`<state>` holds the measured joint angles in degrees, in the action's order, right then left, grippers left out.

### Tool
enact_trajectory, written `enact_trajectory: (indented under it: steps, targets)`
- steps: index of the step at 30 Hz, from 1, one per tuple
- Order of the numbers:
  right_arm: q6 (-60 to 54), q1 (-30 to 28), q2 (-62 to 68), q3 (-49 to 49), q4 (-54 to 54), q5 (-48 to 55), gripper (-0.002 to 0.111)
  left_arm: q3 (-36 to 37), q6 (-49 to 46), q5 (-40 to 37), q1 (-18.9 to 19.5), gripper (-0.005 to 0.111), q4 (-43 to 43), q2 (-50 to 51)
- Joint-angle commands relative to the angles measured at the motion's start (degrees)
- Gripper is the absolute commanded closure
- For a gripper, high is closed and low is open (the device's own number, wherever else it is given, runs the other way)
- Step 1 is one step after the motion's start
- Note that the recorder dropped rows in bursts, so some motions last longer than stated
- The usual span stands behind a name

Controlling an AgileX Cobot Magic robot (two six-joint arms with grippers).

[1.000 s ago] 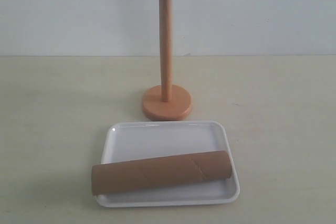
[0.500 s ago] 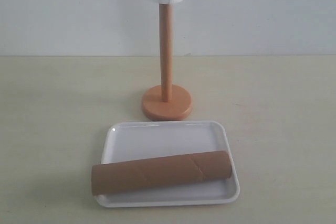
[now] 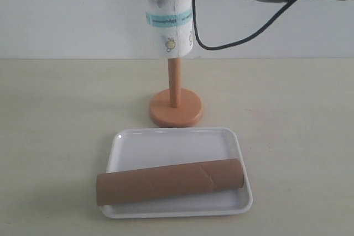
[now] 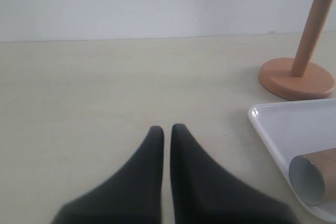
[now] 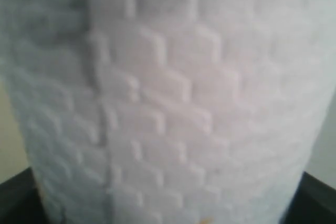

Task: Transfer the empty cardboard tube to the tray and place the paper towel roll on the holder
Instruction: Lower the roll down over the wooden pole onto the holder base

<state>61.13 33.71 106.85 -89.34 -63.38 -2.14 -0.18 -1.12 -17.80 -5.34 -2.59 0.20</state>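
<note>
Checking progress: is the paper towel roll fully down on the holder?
Partway: the paper towel roll is high on the holder, bare pole showing below.

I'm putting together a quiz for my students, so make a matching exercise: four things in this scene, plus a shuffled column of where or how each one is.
Column one:
1. paper towel roll
2. cardboard tube
3. holder
4. left gripper

Column two:
A. lying across the tray
B. shut, holding nothing
C. around the pole, well above the base
D. upright beyond the tray

Pairs: 1-C, 2-A, 3-D, 4-B
</note>
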Motion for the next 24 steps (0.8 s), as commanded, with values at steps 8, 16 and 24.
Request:
enact_trajectory:
  steps: [8,16,24]
  targets:
    - [-18.3,-0.6,1.2,3.0,17.2,-7.5,0.108,0.2,0.6,0.1,0.1,0.103,0.1,-0.2]
    - [-41.5,-2.8,1.2,9.4,43.2,-18.2,0.108,0.2,0.6,0.1,0.1,0.103,0.1,-0.2]
    - [-51.0,-2.9,1.2,15.8,51.5,-25.3,0.108,0.2,0.6,0.1,0.1,0.103,0.1,-0.2]
